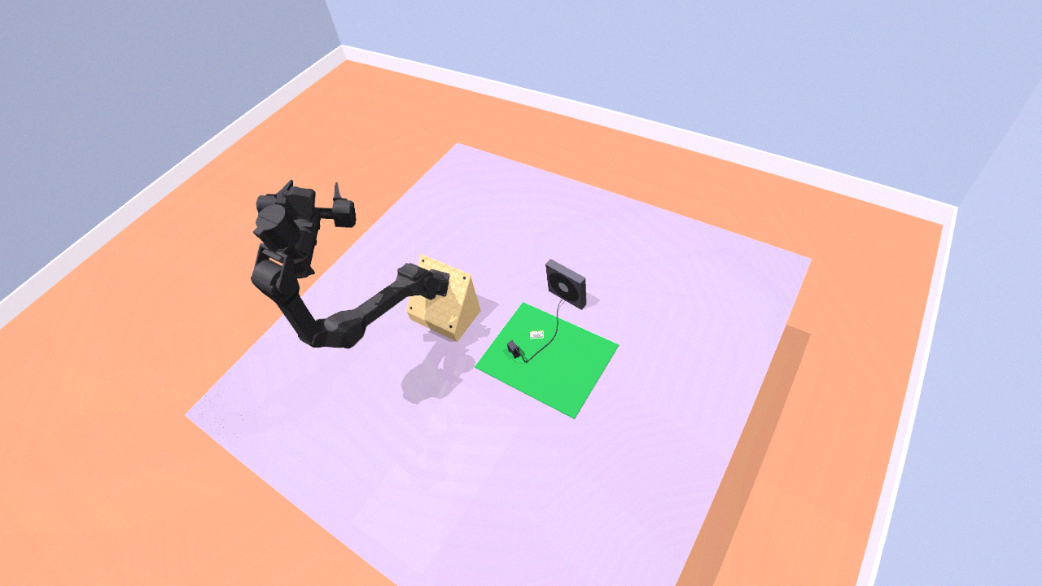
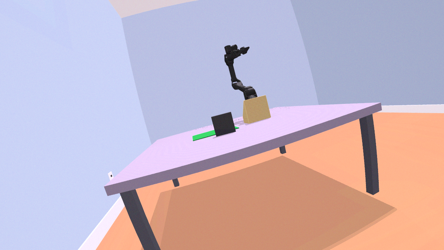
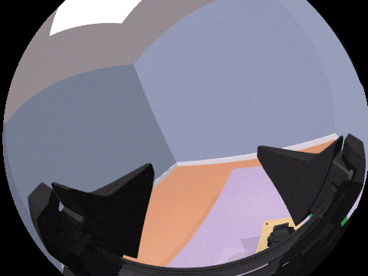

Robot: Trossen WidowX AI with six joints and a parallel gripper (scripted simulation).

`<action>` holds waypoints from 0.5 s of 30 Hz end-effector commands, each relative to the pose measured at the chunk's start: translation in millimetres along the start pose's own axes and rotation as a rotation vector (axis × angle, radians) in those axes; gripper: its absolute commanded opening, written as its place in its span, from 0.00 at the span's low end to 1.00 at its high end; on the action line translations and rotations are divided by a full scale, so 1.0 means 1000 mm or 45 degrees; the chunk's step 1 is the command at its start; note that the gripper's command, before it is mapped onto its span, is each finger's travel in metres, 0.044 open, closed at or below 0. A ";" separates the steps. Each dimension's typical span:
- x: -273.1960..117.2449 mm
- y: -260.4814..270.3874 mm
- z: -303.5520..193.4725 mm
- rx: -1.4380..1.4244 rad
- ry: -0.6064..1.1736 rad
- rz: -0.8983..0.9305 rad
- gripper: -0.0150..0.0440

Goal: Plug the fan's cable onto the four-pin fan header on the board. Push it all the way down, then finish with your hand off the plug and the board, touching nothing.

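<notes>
The green board point(image 1: 571, 382) point(image 2: 203, 135) lies on the table. A small white part point(image 1: 536, 334), which looks like the fan header, is on it; its pins are too small to make out. The black plug point(image 1: 514, 348) is on the board to the left of the white part and apart from it. The thin cable point(image 1: 556, 325) runs from the plug across the board to the black fan point(image 1: 565, 284) point(image 2: 223, 124), which stands upright behind the board. My gripper point(image 1: 313, 183) point(image 2: 248, 48) point(image 3: 208, 161) is open and empty, raised high at the left, far from the plug and board.
The arm's base sits on a tan wedge-shaped block point(image 1: 466, 309) point(image 2: 258, 110) to the left of the board. The block stands on the pale purple table point(image 1: 655, 306) point(image 2: 173, 155). The arm point(image 1: 382, 299) reaches out leftwards and up from the block.
</notes>
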State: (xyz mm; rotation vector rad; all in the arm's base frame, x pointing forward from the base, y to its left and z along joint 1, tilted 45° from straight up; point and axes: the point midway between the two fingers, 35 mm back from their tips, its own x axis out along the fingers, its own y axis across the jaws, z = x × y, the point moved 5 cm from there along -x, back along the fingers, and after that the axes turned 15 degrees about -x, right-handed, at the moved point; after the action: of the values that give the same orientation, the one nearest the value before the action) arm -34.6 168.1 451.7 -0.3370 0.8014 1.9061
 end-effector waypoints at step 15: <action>0.044 -0.195 -0.034 0.865 0.239 -0.859 1.00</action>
State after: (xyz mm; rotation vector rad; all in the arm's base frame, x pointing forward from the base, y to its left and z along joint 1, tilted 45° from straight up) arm 90.7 230.2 348.6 -0.3087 1.1679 1.0623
